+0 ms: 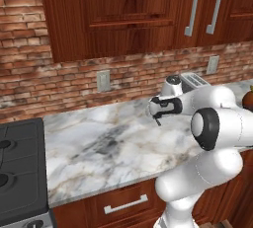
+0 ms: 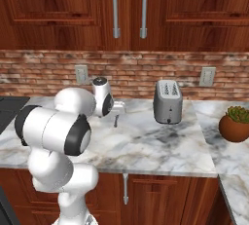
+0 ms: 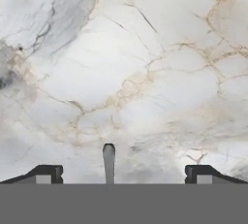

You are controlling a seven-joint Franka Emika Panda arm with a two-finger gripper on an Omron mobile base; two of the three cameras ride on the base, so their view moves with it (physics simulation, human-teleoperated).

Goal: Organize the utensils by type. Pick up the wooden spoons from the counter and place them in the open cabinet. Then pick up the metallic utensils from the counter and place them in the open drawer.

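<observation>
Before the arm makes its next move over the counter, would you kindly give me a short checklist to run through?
1. Jaws open: ok, the gripper stands wide open above the counter.
2. Jaws empty: ok, nothing is held.
3. Target centred: cannot tell; a slim grey handle shows midway between the fingertips, but its bowl is hidden.
4. Clearance from the toaster: ok, it stands apart from the gripper.
5. Clearance from the plant pot: ok, it is far off.

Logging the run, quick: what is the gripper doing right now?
Gripper: open, holding nothing, fingertips wide apart over the marble counter.
</observation>
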